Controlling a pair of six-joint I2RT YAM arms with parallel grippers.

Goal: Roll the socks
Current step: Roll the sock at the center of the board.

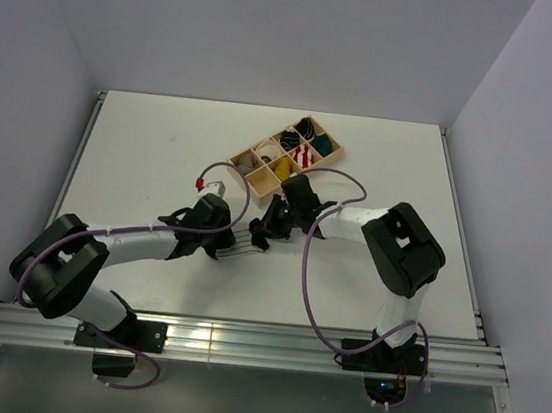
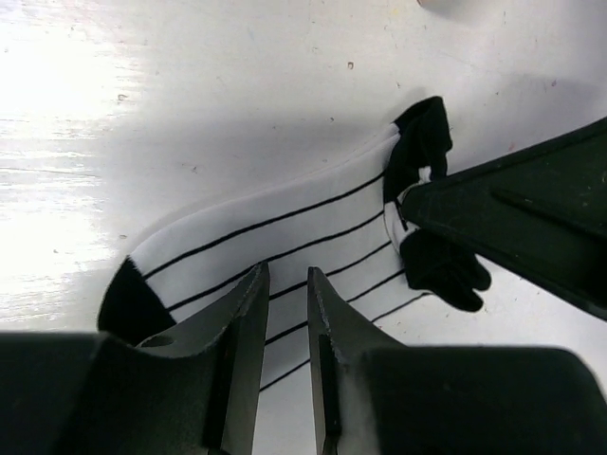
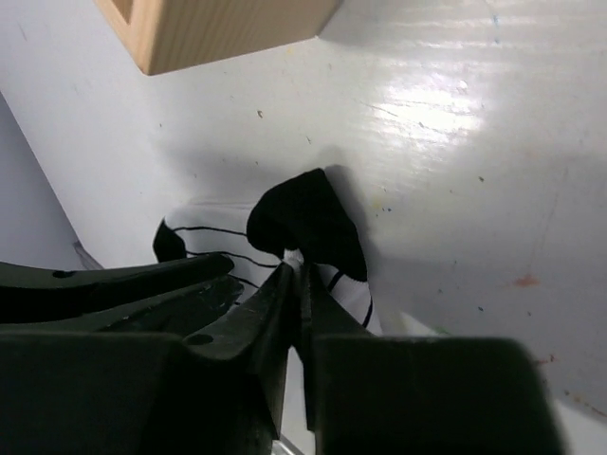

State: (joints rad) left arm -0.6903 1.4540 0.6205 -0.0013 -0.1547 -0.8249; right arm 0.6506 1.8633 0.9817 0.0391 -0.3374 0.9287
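Observation:
The white sock [image 2: 285, 223] with thin black stripes lies flat on the table, with a black toe at the left and a black end at the right. My left gripper [image 2: 287, 270] stands over its middle, jaws a narrow gap apart with nothing between them. My right gripper [image 3: 296, 267] is shut on the sock's bunched black end [image 3: 308, 223]; its fingers [image 2: 512, 209] show in the left wrist view. From above, both grippers [image 1: 244, 241] [image 1: 265, 233] meet over the sock [image 1: 246, 251]. A mustard-yellow sock [image 1: 283, 168] sits in a box compartment.
A wooden compartment box [image 1: 324, 158] stands just behind the grippers, holding several rolled bundles; its corner [image 3: 209, 28] shows in the right wrist view. White walls enclose the table on three sides.

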